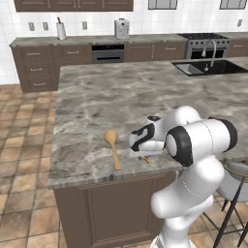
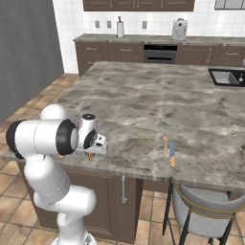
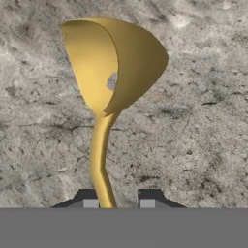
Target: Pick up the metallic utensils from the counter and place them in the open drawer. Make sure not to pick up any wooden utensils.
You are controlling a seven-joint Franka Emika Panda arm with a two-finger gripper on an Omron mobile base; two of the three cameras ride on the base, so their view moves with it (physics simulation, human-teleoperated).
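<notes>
Jaws sit narrowly spaced in the hand view, one dark tip on each side of the golden utensil's (image 3: 102, 121) handle, the left tip close against it and a sliver of counter visible before the right one. Whether the pads actually press the handle I cannot tell, so the gripper (image 3: 118, 198) may be partly closed around it rather than clamped.

The slim handle curves up from between the tips to a wide scooped head lying on the marbled counter (image 1: 121, 97). In the left base view the hand hangs low over the near edge of the counter, with a short orange-gold piece of the utensil (image 1: 145, 159) poking out beneath it. Just to the left lies the wooden spoon (image 1: 113, 147), close by but apart from the hand.

In the right base view the other metallic utensil (image 2: 171, 153), with a bluish-grey head and an orange handle, lies well to the right near the same edge, above a grey stool (image 2: 206, 210).

My judgement of the risks: the handle is thin and bent, so a loose or off-centre squeeze could let it twist or slip out on lifting. The work is at the counter's near edge, so a dropped utensil could go to the floor. A sideways drift could also nudge the wooden spoon.
</notes>
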